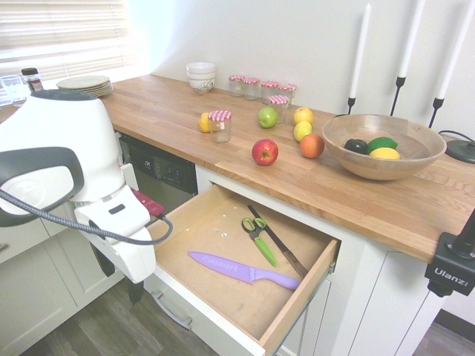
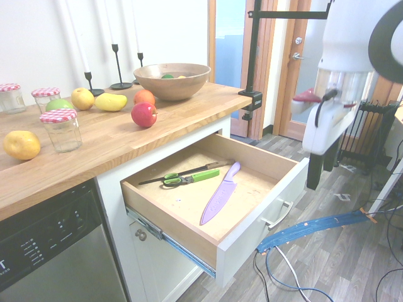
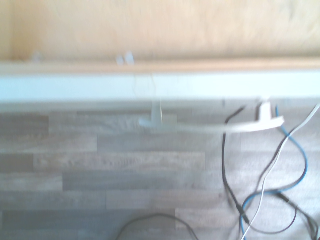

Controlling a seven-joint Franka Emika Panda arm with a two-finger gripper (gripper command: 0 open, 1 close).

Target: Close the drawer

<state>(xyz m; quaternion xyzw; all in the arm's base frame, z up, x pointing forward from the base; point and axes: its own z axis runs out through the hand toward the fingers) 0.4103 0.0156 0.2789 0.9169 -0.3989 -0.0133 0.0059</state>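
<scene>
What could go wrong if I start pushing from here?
The gripper hangs in front of the drawer with its fingers apart, so one might catch the handle instead of pushing flat. The loose knife and scissors could slide if the push is sudden.

The drawer (image 2: 245,250) has a smooth white front, pale plain wood sides and a shiny metal handle (image 2: 279,216). The tabletop (image 1: 171,122) is smooth wood with stripy grain. The jars (image 1: 220,131) are clear, shiny glass, and the bowl (image 1: 386,167) is wood.
</scene>
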